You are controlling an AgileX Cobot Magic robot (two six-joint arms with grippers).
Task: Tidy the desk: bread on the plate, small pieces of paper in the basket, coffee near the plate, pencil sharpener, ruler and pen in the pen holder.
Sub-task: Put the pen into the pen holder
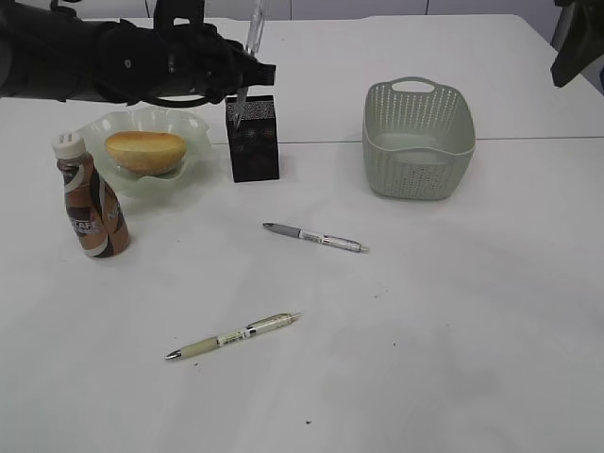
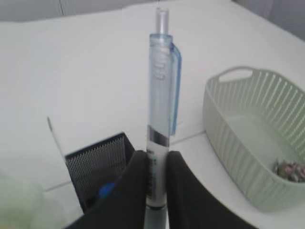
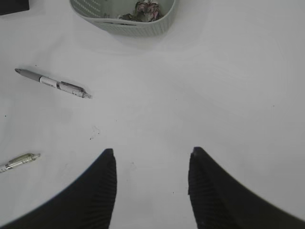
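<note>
Exterior view: coffee (image 1: 90,213) label reads "CAFE"; pens' print illegible.

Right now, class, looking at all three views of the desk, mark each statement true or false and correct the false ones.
1. The bread lies on the plate. True.
2. The left tool is shut on a clear pen above the pen holder. True.
3. The right tool holds a pen. False: it is open and empty above the desk.
4. The basket is empty. False: crumpled paper lies in it.
5. Two pens lie on the desk. True: the grey pen and the green pen.
</note>
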